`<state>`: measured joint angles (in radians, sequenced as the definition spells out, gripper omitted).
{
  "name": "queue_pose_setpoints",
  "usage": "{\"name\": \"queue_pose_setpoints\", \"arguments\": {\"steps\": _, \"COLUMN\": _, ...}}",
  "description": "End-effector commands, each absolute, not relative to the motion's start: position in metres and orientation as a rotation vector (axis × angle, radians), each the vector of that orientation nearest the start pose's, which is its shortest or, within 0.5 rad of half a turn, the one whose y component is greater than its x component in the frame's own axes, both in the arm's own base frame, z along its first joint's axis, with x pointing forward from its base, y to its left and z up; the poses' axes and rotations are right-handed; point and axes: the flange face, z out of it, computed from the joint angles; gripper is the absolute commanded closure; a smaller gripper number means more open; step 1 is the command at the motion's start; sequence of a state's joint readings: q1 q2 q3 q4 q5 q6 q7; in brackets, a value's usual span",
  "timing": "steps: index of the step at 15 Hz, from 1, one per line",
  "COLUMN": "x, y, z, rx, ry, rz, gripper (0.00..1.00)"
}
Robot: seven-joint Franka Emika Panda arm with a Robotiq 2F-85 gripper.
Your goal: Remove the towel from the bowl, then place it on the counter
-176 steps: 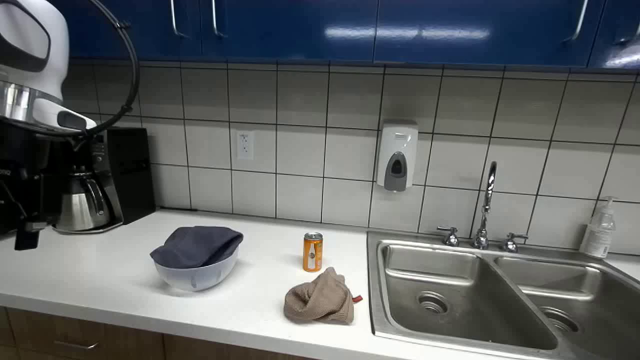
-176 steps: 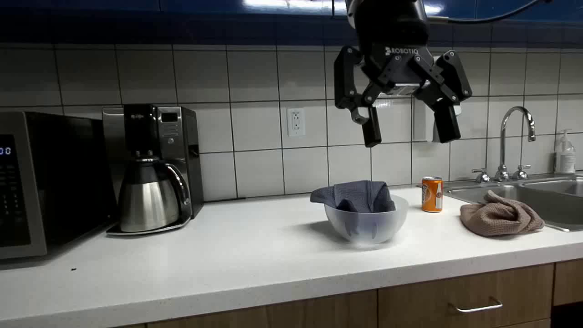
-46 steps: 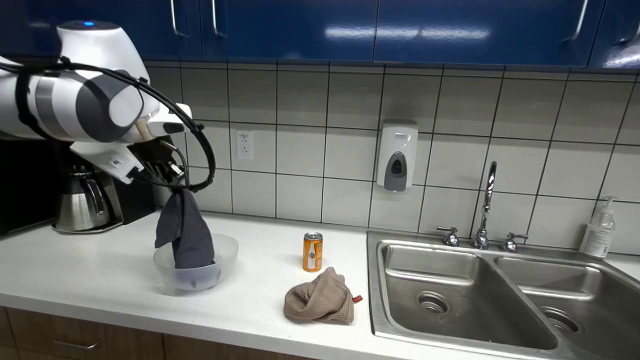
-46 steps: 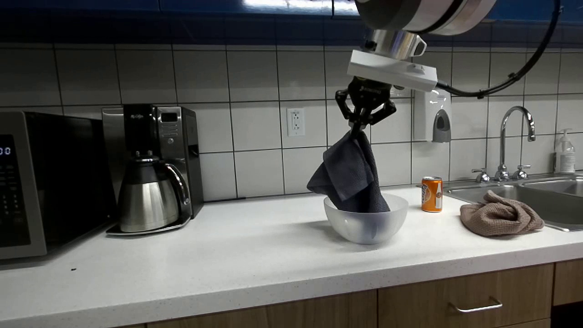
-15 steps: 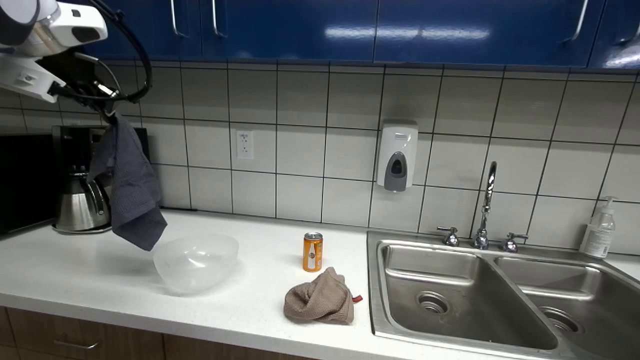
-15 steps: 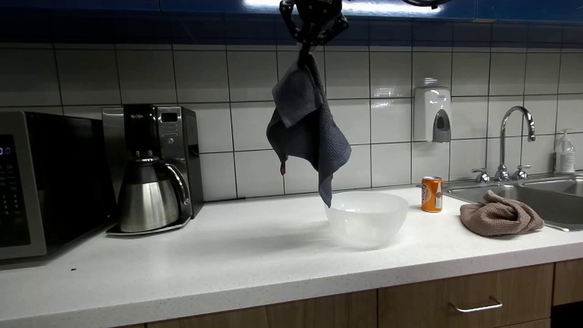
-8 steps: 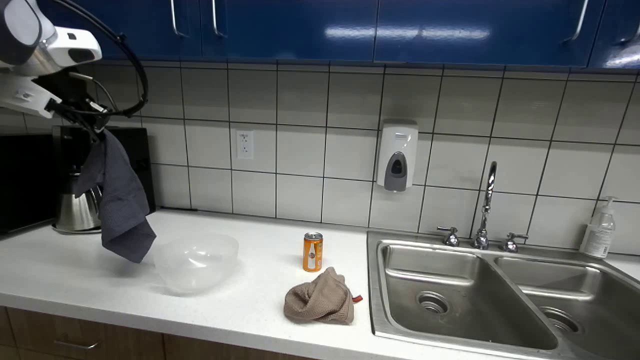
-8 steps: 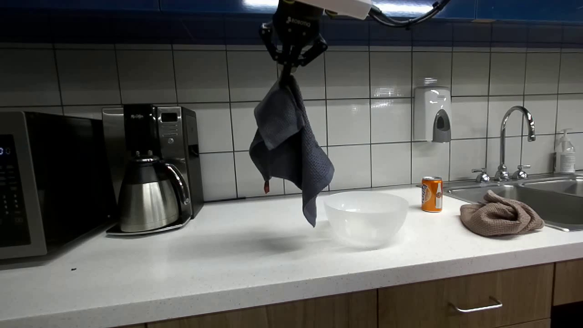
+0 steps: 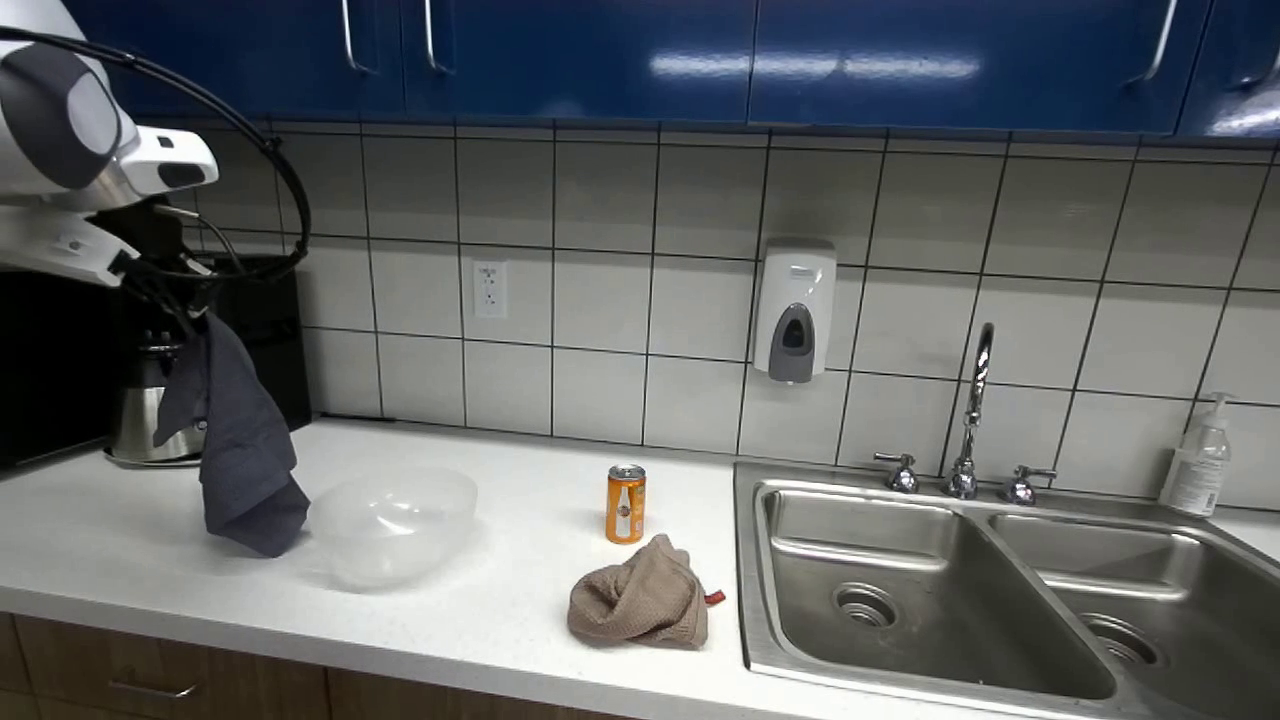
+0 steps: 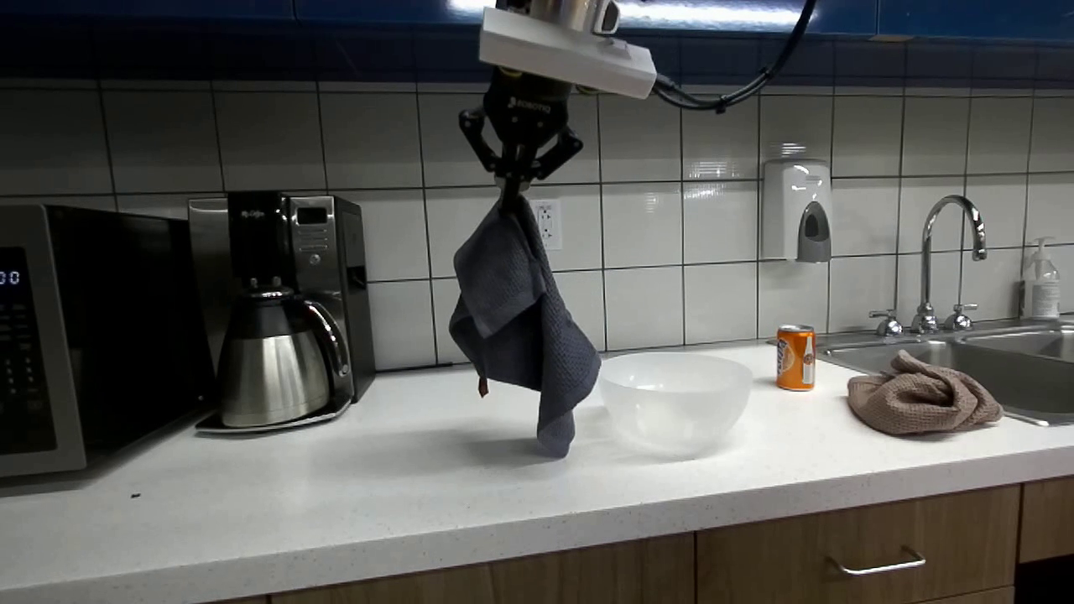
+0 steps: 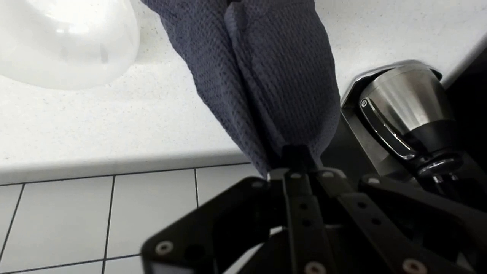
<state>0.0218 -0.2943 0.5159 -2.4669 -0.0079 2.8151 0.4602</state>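
The dark blue-grey towel (image 10: pixel 524 310) hangs from my gripper (image 10: pixel 510 200), which is shut on its top end. In the wrist view the pinched cloth (image 11: pixel 281 76) spreads out from the fingertips. Its lowest corner hangs just over the white counter (image 10: pixel 336 495); I cannot tell whether it touches. Beside the towel stands the translucent white bowl (image 10: pixel 675 411), upright with nothing seen in it. From another side, in an exterior view, the towel (image 9: pixel 240 440) reaches down by the rim of the bowl (image 9: pixel 385 530).
A coffee maker with a steel carafe (image 10: pixel 277 361) and a microwave (image 10: pixel 109 335) stand on the coffee maker's side of the counter. Beyond the bowl are an orange can (image 10: pixel 795 359), a brown cloth (image 10: pixel 923 398) and the sink (image 9: pixel 870 590). The tiled wall (image 9: pixel 600 300) runs behind.
Over the last seconds the towel was lifted out of the bowl and carried toward the coffee maker. In the last second gripper and towel have come down closer to the counter.
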Motion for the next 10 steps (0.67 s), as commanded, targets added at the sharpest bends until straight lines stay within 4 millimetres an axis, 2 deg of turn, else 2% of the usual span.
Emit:
{"name": "queue_pose_setpoints", "arguments": {"steps": 1, "x": 0.422, "y": 0.268, "z": 0.441, "rx": -2.859, "ry": -0.155, "rz": -0.826, "gripper": 1.0}}
{"name": "queue_pose_setpoints", "arguments": {"steps": 10, "x": 0.42, "y": 0.275, "z": 0.38, "rx": -2.912, "ry": -0.166, "rz": -0.622, "gripper": 1.0}}
